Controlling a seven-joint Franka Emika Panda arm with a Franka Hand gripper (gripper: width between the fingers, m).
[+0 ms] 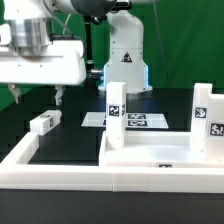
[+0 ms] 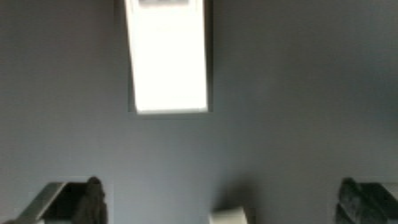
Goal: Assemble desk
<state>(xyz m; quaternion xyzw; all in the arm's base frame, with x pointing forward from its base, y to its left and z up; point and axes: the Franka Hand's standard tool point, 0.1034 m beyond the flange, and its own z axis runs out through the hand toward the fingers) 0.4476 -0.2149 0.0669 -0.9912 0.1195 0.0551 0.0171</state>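
Note:
The white tabletop [image 1: 150, 152] lies on the black surface at the exterior view's right, with three tagged white legs standing upright on it, one at its left corner [image 1: 115, 108] and two at its right [image 1: 207, 115]. A loose white leg [image 1: 44, 122] lies on the black surface to the left. My gripper [image 1: 36, 97] hangs open and empty above that loose leg, well clear of it. In the wrist view the gripper [image 2: 217, 198] is open, with dark fingers [image 2: 71, 203] at both sides, and a small white piece, probably the leg [image 2: 231, 215], shows blurred between them far below.
The marker board [image 1: 135, 120] lies behind the tabletop. The long white rim [image 1: 40, 165] frames the black surface at the front and left. The robot base [image 1: 125, 55] stands at the back. A long bright white strip [image 2: 169, 55] shows in the wrist view.

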